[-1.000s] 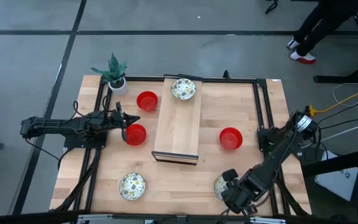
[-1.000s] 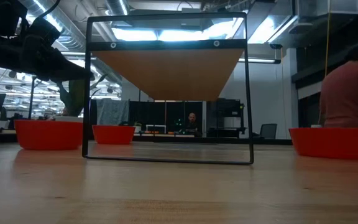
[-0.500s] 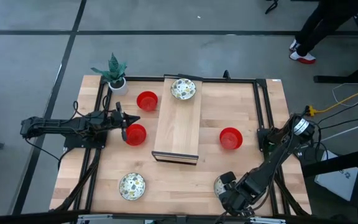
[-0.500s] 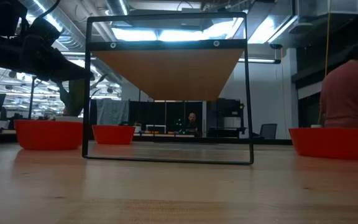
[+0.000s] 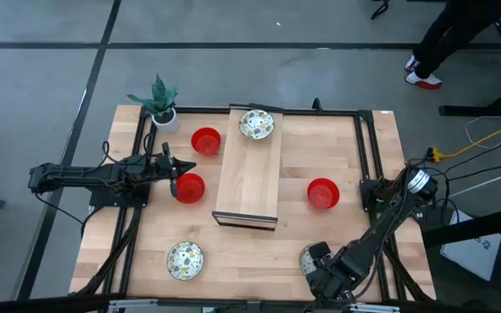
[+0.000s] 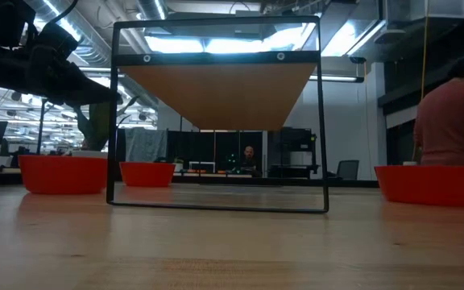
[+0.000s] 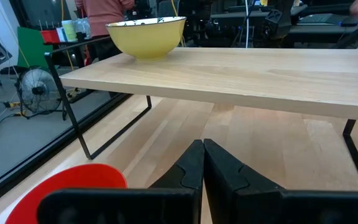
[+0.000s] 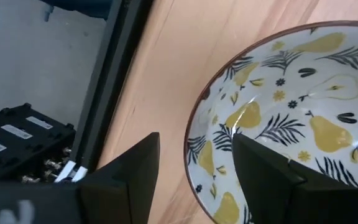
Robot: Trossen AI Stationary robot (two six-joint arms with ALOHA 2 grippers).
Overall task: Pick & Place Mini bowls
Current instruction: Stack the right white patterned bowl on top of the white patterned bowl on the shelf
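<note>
From above, the patterned bowl (image 5: 306,258) at the table's near right edge is mostly covered by the right gripper (image 5: 323,271), and only a sliver of rim is seen. In the right wrist view, that bowl (image 8: 291,118) is cut off by the frame. The red bowl (image 7: 67,186) in the left wrist view is half hidden behind the left gripper (image 7: 202,163). The person (image 6: 451,121) in the low view is clipped at the edge.

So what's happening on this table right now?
The right gripper is open at the near right edge of the table, one finger on each side of a patterned bowl's rim. The left gripper is shut above a red bowl, beside the wooden riser carrying another patterned bowl.
</note>
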